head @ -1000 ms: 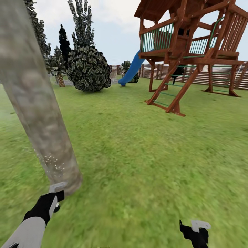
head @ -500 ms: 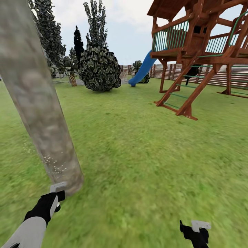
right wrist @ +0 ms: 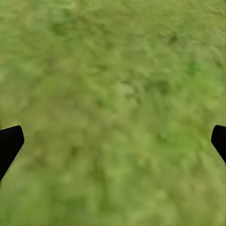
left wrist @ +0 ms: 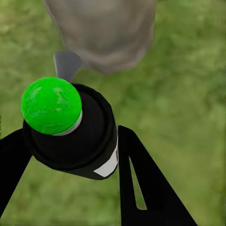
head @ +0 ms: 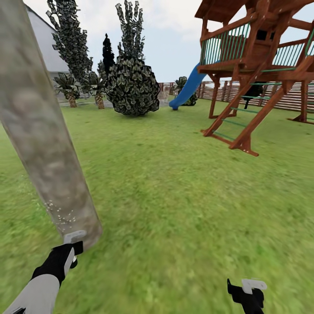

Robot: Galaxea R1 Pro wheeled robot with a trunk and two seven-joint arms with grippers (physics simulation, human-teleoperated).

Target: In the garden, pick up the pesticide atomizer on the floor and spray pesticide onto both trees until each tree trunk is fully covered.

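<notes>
At the trunk (head: 48, 152) base, the left gripper (left wrist: 70, 155) clamps the atomizer (left wrist: 70, 136) by its stiff dark body. It looks small, light and slick, so hold mid-body, clear of the green tip. Right gripper (right wrist: 113, 141) hangs wide over grass (head: 183, 196).

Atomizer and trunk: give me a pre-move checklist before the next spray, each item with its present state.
1. Atomizer held between the left gripper's fingers: ok.
2. Nozzle aimed at the trunk: ok, trunk base lies just ahead in the left wrist view.
3. White specks on the lower trunk: ok.
4. Whole trunk covered: cannot tell.
5. Right gripper open over the lawn, holding nothing: ok.
6. Tip is green, not red: cannot tell what that signals.
</notes>
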